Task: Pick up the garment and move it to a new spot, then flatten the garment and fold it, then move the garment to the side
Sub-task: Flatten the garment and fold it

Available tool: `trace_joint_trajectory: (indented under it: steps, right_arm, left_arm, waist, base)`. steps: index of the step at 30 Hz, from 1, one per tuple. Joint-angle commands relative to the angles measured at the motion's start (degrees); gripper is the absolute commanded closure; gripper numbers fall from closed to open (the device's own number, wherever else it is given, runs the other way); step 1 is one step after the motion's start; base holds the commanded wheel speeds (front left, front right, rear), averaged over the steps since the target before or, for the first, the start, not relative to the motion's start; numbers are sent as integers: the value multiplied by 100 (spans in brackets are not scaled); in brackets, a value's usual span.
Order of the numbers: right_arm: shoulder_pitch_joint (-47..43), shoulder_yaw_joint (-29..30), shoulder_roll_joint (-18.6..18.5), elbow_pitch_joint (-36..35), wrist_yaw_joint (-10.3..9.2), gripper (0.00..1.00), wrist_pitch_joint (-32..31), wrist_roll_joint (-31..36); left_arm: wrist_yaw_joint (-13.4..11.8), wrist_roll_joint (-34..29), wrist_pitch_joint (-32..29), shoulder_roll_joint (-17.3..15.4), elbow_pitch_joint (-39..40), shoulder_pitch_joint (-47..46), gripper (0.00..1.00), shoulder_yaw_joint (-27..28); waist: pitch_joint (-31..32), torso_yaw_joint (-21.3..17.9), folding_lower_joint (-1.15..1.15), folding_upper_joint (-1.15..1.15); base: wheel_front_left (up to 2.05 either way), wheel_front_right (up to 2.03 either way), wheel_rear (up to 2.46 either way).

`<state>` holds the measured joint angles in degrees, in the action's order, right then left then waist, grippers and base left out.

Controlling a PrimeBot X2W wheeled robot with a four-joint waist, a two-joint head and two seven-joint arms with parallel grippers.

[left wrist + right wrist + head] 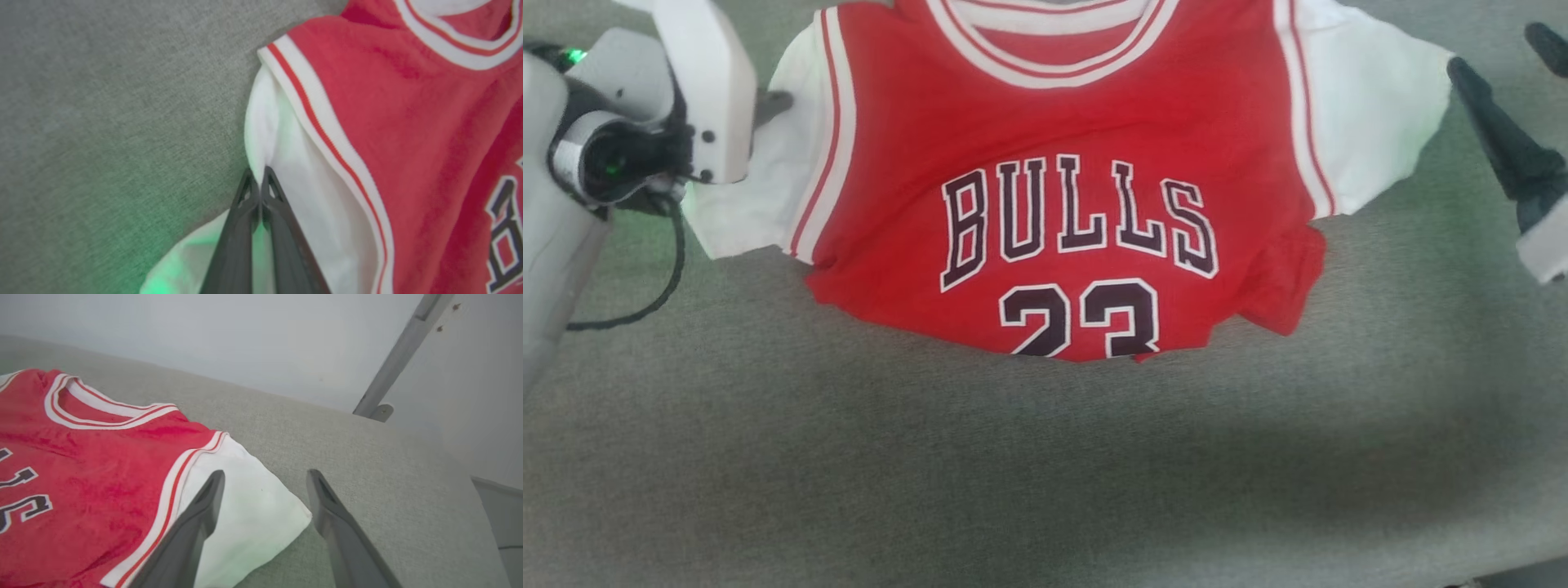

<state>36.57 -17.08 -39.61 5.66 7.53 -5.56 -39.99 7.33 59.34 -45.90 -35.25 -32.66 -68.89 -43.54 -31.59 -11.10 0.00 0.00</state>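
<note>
- The garment [1062, 147], a red jersey printed "BULLS 23", lies chest-up on the grey cloth-covered surface [1013, 474], collar pointing away from the robot and white sleeves spread to either side.
- The left pincer [258, 177] is pressed together on a fold of the left sleeve [294, 196], nipping the white cloth at the sleeve's outer edge, as the left wrist view shows.
- The right pincer [265, 473] stands spread. One finger sits over the right sleeve [253, 510] and the other over bare surface just beside it. No cloth is caught between them.
- The lower hem [1094, 347] is not flat: the "23" is cut off at the near edge, where the cloth seems to curl under, and the corner on the robot's right is bunched.
- Judged from this, the step in hand is taking hold of both sleeves, half done, with one side gripped and the other not yet. Whether this serves the lift to a new spot or the flattening cannot be told from these views.
- The next move likely calls for the right pincer to settle onto its sleeve and pinch. Both arms would then have to lift or draw apart evenly, so the thin cloth does not slip free or drag the curled hem further under.
</note>
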Motion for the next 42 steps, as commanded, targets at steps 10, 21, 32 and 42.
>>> trace_joint_trajectory:
  steps: [10,21,32,42]
  right_arm:
    - [2270,-2162,-714,930,-9,0,-2017,-686]
    - [3316,-3825,-890,1635,-5,7,-2588,-1353]
    - [3785,-4306,-958,2005,-11,100,-1883,-2004]
    - [4490,-3662,-595,2842,-10,100,-212,-2351]
  left_arm:
    - [12,301,358,381,46,-288,100,-725]
    - [-4,673,796,285,87,-583,100,-1293]
    - [1,1084,1642,394,22,-749,100,-1543]
    - [4,1066,3755,519,-774,-1341,100,-1006]
  waist:
    - [-417,570,0,0]
    - [-617,795,0,0]
    - [-370,867,0,0]
    - [-88,998,0,0]
  base:
    - [0,0,0]
    - [0,0,0]
    - [0,0,0]
    - [0,0,0]
